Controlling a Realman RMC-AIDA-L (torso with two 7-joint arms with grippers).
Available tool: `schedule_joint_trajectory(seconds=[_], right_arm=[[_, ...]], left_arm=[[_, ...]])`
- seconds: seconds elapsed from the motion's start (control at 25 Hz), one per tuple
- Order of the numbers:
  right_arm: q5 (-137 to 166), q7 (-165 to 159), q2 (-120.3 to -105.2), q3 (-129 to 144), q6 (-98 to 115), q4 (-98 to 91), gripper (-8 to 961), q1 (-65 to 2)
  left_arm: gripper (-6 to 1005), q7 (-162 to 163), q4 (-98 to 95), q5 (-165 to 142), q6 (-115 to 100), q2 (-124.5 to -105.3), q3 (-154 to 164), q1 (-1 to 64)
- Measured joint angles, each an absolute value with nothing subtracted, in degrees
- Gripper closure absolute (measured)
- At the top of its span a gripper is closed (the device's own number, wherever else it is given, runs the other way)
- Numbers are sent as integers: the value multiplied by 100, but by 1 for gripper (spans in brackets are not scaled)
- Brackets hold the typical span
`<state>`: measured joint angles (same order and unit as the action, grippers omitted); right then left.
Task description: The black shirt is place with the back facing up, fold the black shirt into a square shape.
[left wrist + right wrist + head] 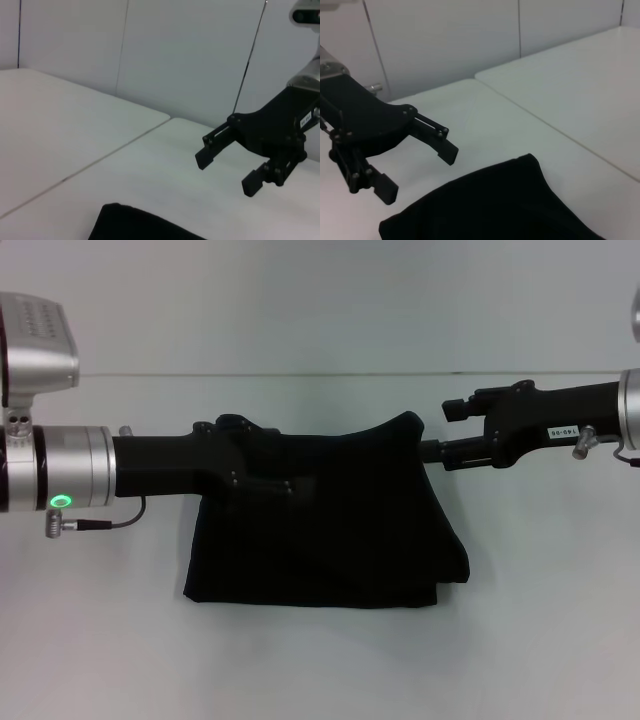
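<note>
black shirt [330,530] lies folded into a rough block mid-table [540,640]. left gripper [417,167] and right gripper [227,167] hover above its far corners, fingers wide, holding nothing. folding looks nearly done; next likely squaring the slanted right edge or retreating.

Even, bright overhead light washes the white table [320,670]. The black shirt [330,530] shows almost no fold detail and casts only faint shadows. All views look slightly soft.
</note>
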<state>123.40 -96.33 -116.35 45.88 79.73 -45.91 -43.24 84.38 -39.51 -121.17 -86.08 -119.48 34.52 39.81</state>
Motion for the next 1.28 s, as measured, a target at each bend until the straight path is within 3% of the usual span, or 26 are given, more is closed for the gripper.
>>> schedule_joint_trajectory(seconds=[1.28], right_arm=[[12410,-9764,-11787,5026,7673,-4465,159,-4367]], left_arm=[[65,8665,-3948,-12257,-8605,-11996,3409,3841]])
